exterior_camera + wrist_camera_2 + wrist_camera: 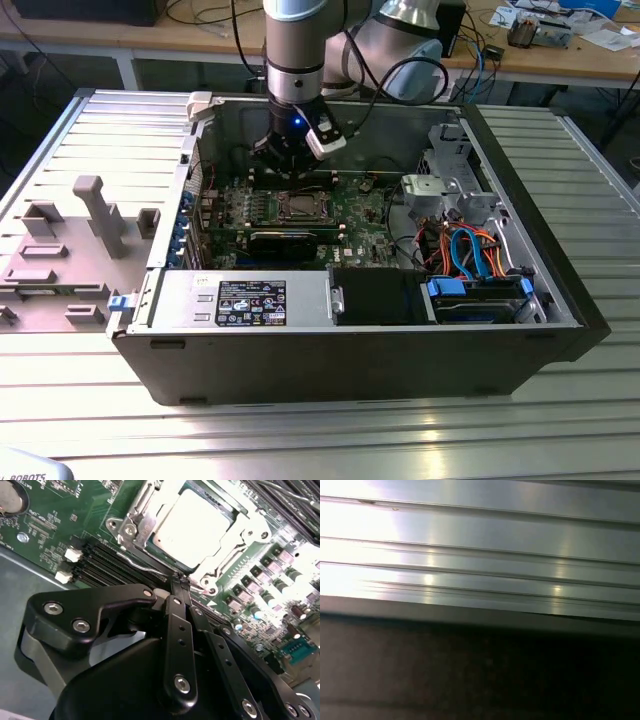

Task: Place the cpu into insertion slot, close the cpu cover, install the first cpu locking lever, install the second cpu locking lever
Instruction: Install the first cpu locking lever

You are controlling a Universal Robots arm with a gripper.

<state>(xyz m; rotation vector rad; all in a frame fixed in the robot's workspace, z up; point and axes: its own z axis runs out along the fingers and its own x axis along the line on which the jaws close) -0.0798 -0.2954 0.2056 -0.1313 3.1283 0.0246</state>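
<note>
Black gripper (pixel 181 582) linkages are seen closest in the second wrist view, with the fingers drawn together to a narrow tip; nothing is pinched between them, and the tip is held just beside a thin wire lever (pixel 145 565) at the near edge of the socket. Beyond it, the cpu (pixel 192 527) is seen lying flat in the insertion slot (pixel 220 572), its pale metal top exposed. The cpu cover (pixel 145 510) is seen as a silver frame lying around the chip, so placement is judged done and the cover appears to be down, though whether it is fully seated cannot be told. The lever work is judged to be in hand; whether either lever is latched cannot be made out.

From the exterior view, the gripper (pixel 287 172) is lowered into the open case (pixel 350 360), just above the socket (pixel 299 207) on the green board (pixel 365 215). A grey fixture tray (pixel 70 250) lies at the exterior view's left, outside the case.

As for writing, a black label (pixel 252 303) with white print is carried on the power supply, but its text cannot be read. Fine white lettering on the board is likewise illegible. Ribbed metal table (pixel 480 545) is seen in the first wrist view, unmarked.
</note>
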